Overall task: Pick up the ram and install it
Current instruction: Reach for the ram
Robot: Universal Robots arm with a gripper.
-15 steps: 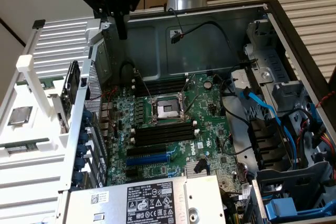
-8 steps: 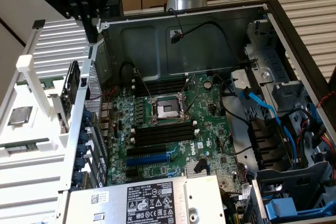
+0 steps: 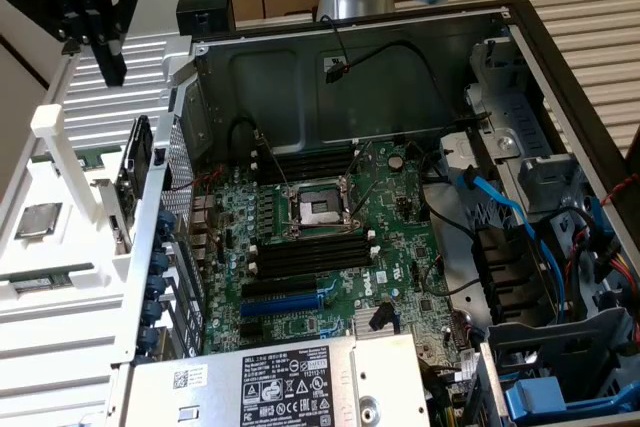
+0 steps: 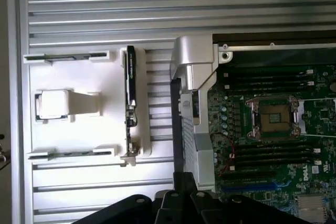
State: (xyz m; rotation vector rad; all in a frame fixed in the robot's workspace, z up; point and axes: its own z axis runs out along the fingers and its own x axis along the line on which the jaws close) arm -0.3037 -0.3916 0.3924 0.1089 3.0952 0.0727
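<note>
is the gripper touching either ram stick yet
Apart. The exterior view shows the gripper hanging clear of both ram sticks, ribbed table visible between them.

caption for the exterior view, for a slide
Gripper hovers over the white parts tray holding the ram, beside the open computer case and its motherboard

Green motherboard (image 3: 330, 247) with black slots (image 3: 310, 252); white fixture (image 3: 75, 247); green ram (image 3: 45, 278); black hand (image 3: 92, 42); blue cables (image 3: 505, 209); ribbed silver bench (image 3: 590, 17).
</note>
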